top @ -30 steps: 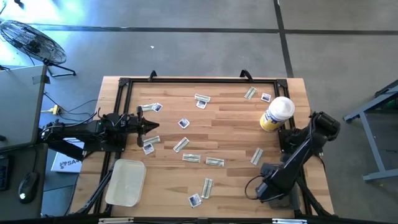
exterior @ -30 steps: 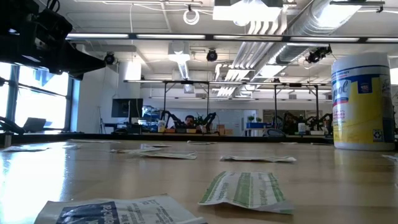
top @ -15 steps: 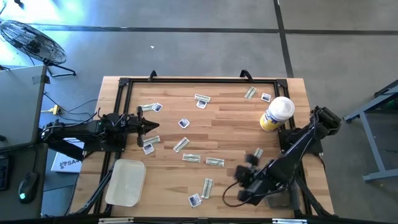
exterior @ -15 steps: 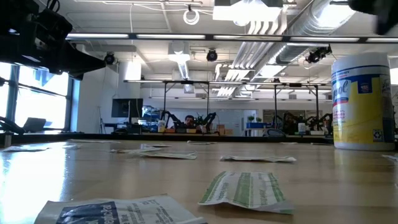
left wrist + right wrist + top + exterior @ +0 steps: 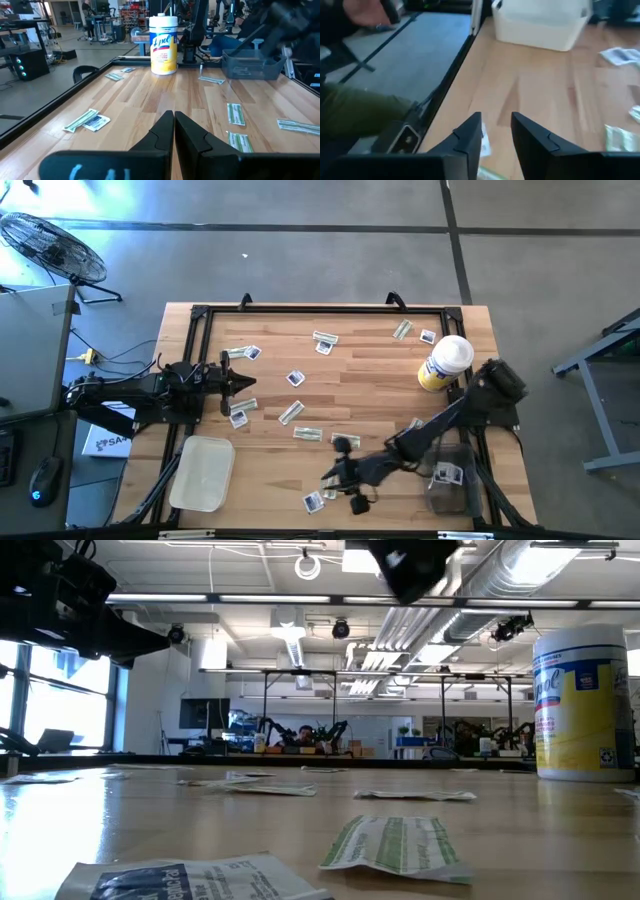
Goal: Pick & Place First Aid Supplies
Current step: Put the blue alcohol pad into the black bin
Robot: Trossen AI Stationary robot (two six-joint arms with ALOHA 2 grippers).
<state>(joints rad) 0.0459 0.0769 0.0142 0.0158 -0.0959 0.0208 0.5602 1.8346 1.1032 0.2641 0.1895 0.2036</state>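
Wooden table [image 5: 380,370], right hand [image 5: 338,478] open above packets [image 5: 322,488]

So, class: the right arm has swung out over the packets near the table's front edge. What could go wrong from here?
1. The right pincer is open above a green-striped strip with a small white square packet close by; it might nudge one or pinch both.
2. Flat packets are hard to pinch; the fingers may scrape the wood or slip.
3. The white bin lies toward the left; a carry there could approach the shut left pincer.
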